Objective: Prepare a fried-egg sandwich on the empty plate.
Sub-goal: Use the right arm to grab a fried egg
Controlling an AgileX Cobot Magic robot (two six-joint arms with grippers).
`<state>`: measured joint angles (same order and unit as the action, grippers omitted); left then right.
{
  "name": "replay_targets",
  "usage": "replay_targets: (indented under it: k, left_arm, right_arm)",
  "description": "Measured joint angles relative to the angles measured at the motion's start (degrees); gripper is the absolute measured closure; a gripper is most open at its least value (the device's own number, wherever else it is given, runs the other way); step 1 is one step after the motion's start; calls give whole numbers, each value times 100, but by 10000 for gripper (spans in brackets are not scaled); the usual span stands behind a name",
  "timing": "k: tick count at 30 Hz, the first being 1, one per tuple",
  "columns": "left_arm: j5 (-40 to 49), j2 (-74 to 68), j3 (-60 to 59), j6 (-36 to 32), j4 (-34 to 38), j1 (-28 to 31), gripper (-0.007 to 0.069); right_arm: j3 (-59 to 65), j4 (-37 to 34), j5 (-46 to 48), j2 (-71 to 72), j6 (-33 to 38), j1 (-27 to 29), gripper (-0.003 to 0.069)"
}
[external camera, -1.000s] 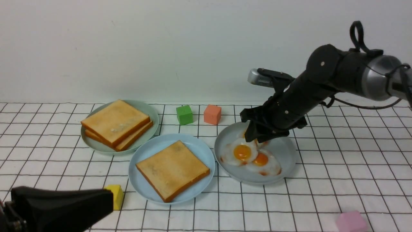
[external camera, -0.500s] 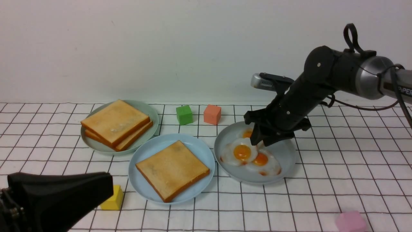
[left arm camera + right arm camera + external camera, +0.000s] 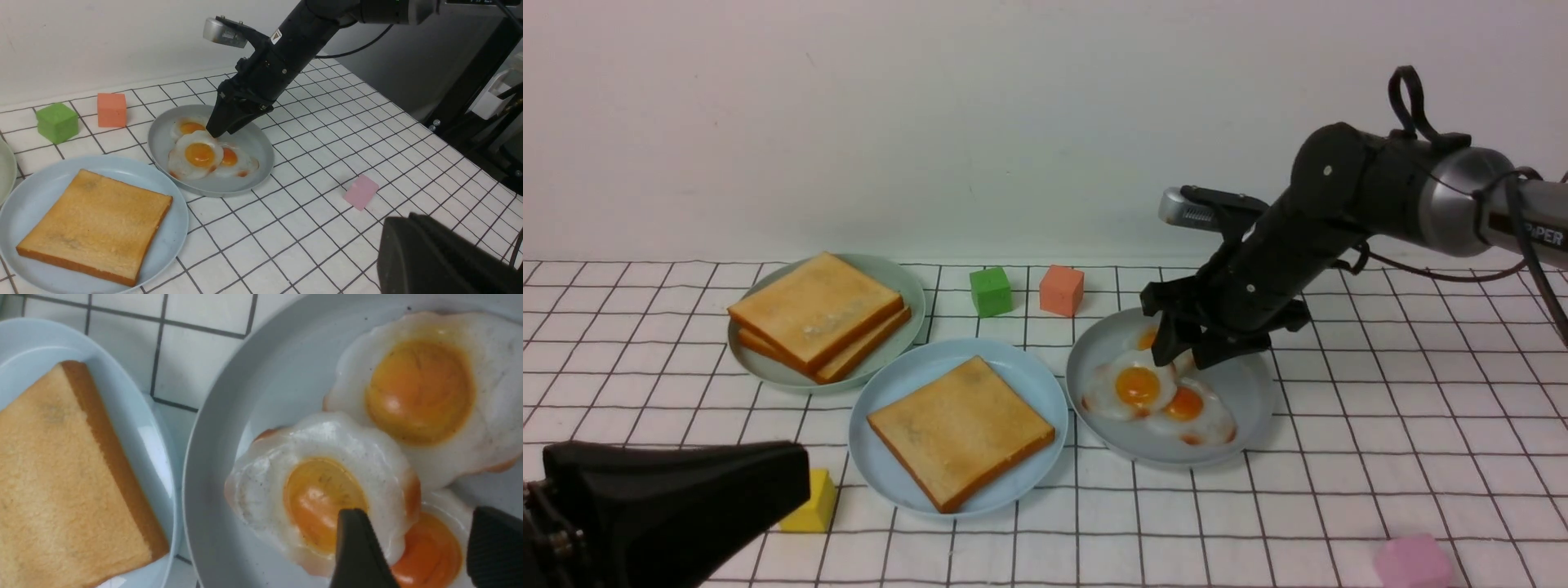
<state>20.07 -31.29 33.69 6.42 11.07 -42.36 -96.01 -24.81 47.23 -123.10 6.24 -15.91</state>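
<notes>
The sky-blue plate [image 3: 907, 377] holds one toast slice [image 3: 960, 426]. No stacked sandwich is in view. Three fried eggs overlap on the grey plate [image 3: 1243, 385]; the top egg [image 3: 1137, 385] lies nearest the blue plate. My right gripper [image 3: 1186, 356] is open just above the eggs. In the right wrist view its fingers [image 3: 359, 551] straddle the edge of the top egg [image 3: 286, 486], holding nothing. My left gripper [image 3: 678, 500] is a closed black wedge low at the front left, empty, and also shows in the left wrist view [image 3: 445, 257].
A pale green plate [image 3: 908, 287] at the back left holds two stacked toast slices [image 3: 817, 312]. A green block [image 3: 991, 291] and a salmon block [image 3: 1062, 289] stand behind the plates. A yellow block [image 3: 810, 500] sits by my left gripper, and a pink block [image 3: 1413, 562] lies at the front right.
The right arm has drawn slightly back to the right, with its open jaws still over the eggs. The left gripper has risen a little. The eggs and toast have not moved.
</notes>
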Motion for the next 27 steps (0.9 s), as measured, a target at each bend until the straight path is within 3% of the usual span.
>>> replay_targets:
  k: [27]
  left_arm:
    - [-106, 0, 0, 0, -5, 0, 634]
  right_arm:
    - [-38, -597, -863, -414, 6, -6, 274]
